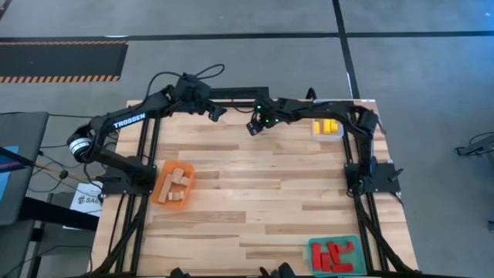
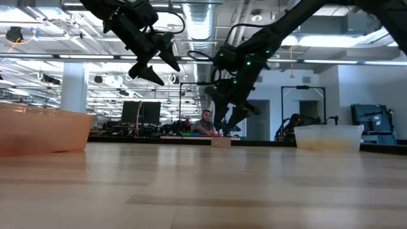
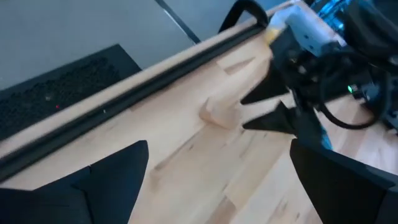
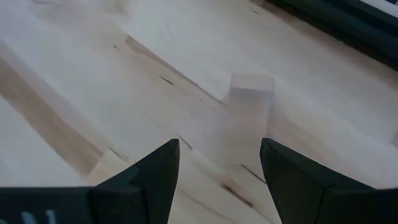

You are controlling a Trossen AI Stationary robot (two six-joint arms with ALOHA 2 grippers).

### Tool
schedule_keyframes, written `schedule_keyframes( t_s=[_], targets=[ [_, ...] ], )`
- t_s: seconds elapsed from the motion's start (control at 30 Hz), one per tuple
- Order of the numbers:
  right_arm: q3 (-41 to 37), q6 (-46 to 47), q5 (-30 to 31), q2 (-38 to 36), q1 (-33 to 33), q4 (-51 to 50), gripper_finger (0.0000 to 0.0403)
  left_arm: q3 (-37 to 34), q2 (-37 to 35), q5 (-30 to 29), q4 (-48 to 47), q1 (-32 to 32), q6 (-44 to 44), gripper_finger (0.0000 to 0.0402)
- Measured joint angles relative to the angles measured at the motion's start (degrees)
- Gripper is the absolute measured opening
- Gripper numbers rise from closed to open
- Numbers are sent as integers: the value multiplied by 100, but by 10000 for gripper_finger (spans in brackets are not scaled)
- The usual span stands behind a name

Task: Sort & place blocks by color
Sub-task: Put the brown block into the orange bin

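Note:
A plain light-wood block (image 4: 250, 102) rests flat on the table near its far edge, also seen in the low view as a small wood block (image 2: 220, 142). My right gripper (image 4: 217, 149) hangs open just above and short of it, slanting down, with nothing between its fingers. My left gripper (image 1: 217, 113) stands open and empty higher up, to the left of the block (image 3: 221, 113). Wood blocks lie in the orange tray (image 1: 164, 171), yellow ones in the clear tray (image 1: 316, 133), red ones in the green tray (image 1: 312, 249).
The black frame rail (image 3: 155, 81) runs along the table's far edge just behind the block. The two grippers stand close together (image 2: 159, 69) (image 2: 232, 117). Bare wood table (image 1: 255, 193) stretches between the trays. A person sits in the room beyond the table.

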Motion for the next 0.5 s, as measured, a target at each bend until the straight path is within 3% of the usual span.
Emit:
schedule_keyframes(
  t_s=[0.27,0.5],
  targets=[
    [876,-384,174,765,0,-1059,244,0,2,-5,-128,-27,-87,380],
    [893,-530,151,1014,0,-1142,244,0,4,-27,-148,-28,-116,380]
  ],
)
